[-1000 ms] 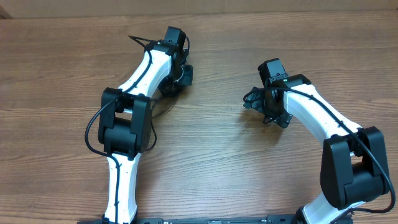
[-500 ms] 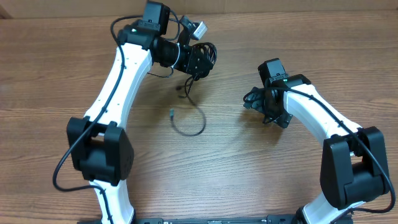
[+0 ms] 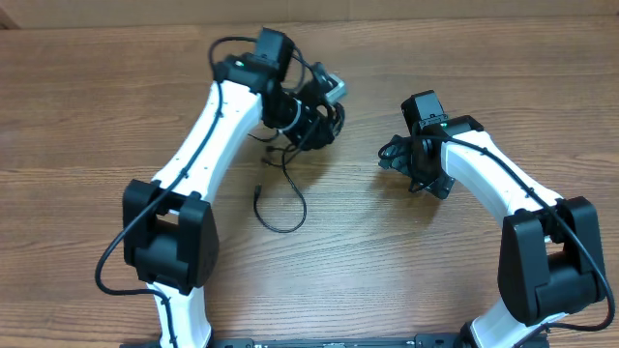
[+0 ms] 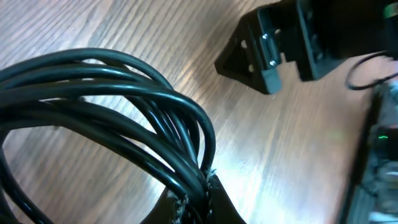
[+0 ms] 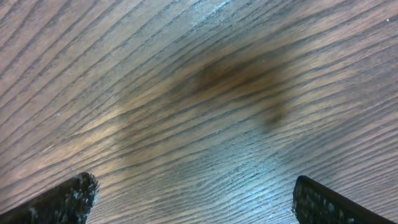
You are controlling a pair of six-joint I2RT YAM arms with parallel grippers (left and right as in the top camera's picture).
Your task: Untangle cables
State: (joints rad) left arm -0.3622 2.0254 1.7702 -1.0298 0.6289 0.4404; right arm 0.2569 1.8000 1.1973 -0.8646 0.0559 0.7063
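Note:
My left gripper (image 3: 321, 112) is raised over the table's far middle and is shut on a coiled bundle of thin black cables (image 3: 332, 126). In the left wrist view the looped cables (image 4: 124, 93) run down into the pinch of that gripper (image 4: 198, 193). One loose cable (image 3: 288, 211) hangs from the bundle and curls on the wood, its plug end (image 3: 257, 191) lying flat. My right gripper (image 3: 391, 155) waits to the right of the bundle, apart from it. In its wrist view the right gripper (image 5: 199, 202) is open over bare wood, with nothing between its fingertips (image 5: 65, 200).
The wooden table (image 3: 406, 261) spreads all around. The left arm's white links (image 3: 208, 135) reach diagonally across the left half. The right arm (image 3: 503, 188) bends in from the lower right. In the left wrist view the right arm's black end (image 4: 280, 43) shows close by.
The left arm has lifted the cable bundle off the table, then swung it right and a little nearer the right gripper. The trailing loop slid along the wood. The right arm stayed still.

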